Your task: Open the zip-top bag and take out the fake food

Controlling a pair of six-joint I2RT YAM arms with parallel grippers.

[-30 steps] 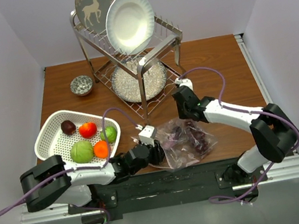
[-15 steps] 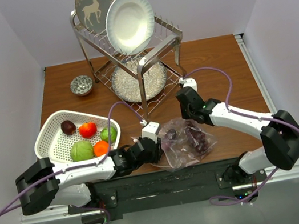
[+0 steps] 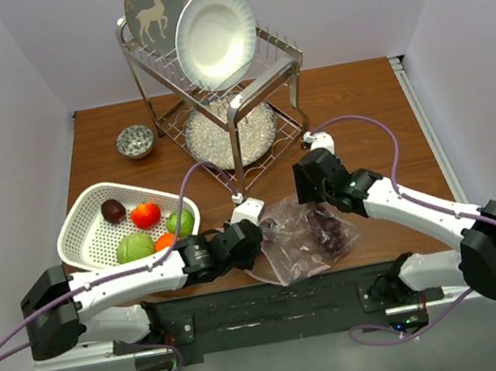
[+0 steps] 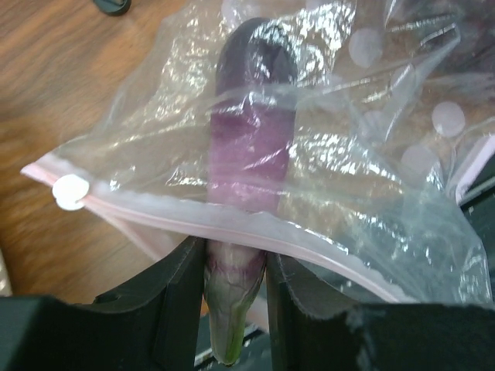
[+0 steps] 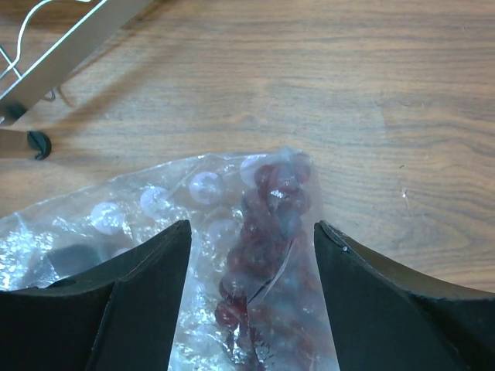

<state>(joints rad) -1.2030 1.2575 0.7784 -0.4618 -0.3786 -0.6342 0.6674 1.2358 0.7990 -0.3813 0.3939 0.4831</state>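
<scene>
Plastic purple piece [image 4: 249,154] clamped by left gripper [image 4: 234,270] at zip-top bag [image 4: 371,193] mouth. Right gripper [image 5: 251,247] gapes empty over grapes [image 5: 271,216].

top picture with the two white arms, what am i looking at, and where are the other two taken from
Those are two robot arms bolted to the near edge of a wooden table, filmed from above. Each ends in a two-finger gripper with its own small camera; the other two pictures come from those. On the table stand a dish rack with plates, a small bowl, a white basket of toy fruit, and a clear zip bag. The left gripper is pinching a purple toy vegetable that pokes out of the bag's mouth. The right gripper is open, its fingers either side of a corner of the bag, where toy grapes sit inside.
</scene>
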